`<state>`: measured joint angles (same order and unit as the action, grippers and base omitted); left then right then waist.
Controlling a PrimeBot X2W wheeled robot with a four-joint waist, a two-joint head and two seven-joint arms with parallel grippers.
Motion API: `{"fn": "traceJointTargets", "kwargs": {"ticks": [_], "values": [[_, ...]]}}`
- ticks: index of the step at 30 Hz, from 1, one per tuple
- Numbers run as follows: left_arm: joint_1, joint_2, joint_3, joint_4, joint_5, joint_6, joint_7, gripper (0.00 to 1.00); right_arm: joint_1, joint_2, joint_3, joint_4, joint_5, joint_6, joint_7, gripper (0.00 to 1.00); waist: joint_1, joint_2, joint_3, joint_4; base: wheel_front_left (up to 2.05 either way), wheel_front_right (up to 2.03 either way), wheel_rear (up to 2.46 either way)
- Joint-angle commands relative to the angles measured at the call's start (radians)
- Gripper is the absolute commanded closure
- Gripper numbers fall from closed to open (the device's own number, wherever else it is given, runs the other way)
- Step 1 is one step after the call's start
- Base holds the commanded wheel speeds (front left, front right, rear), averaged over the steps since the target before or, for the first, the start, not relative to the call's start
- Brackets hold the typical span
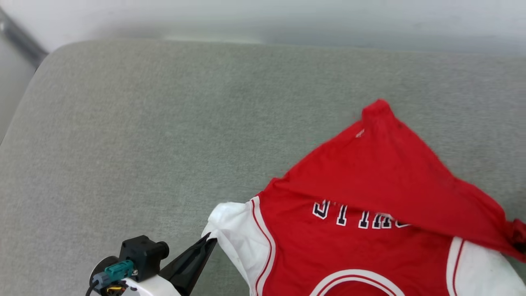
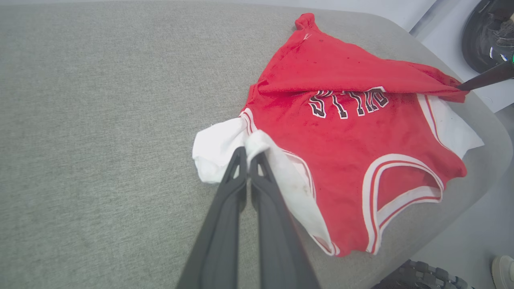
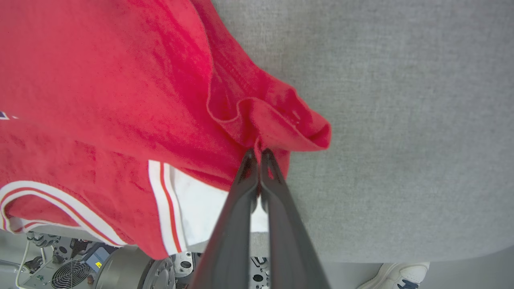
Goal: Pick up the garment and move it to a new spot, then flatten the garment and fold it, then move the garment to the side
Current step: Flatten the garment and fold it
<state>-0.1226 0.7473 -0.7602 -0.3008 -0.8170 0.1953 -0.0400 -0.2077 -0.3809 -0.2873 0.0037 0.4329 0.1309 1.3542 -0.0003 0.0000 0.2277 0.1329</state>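
Observation:
The garment (image 1: 370,197), a red jersey with white sleeves and white-edged dark lettering, lies on the grey cushion (image 1: 164,123) at the lower right, its hem folded back over the chest. My left gripper (image 1: 210,240) is shut on the white left sleeve (image 2: 217,148), pinching the fabric at its tips (image 2: 248,154). My right gripper (image 3: 257,153) is shut on a bunched red fold (image 3: 281,128) at the garment's (image 3: 100,80) right edge. Across in the left wrist view, the right gripper's dark finger (image 2: 482,78) meets the red corner of the garment (image 2: 345,132).
The grey cushion (image 2: 100,120) stretches wide to the left and far side. Its near edge drops to the robot's base (image 3: 100,269) and a pale floor. A white shoe (image 3: 397,275) stands on the floor by the cushion's edge.

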Motion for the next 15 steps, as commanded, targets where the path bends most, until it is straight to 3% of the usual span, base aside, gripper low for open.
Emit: {"fn": "traceJointTargets", "kwargs": {"ticks": [1,15], "values": [[0.008,-0.005,0.007,0.005,-0.007,0.003,-0.006,1.0,0.055,-0.002,-0.012,-0.023,0.014,0.0,-0.019,1.0,0.0003,0.0,-0.037,-0.033,0.0,0.0,0.0],[0.034,-0.014,0.004,0.009,-0.019,0.021,-0.017,1.0,0.303,0.066,-0.059,-0.089,0.059,0.0,-0.097,1.0,0.0003,0.0,-0.095,-0.063,0.0,0.0,0.0]]}}
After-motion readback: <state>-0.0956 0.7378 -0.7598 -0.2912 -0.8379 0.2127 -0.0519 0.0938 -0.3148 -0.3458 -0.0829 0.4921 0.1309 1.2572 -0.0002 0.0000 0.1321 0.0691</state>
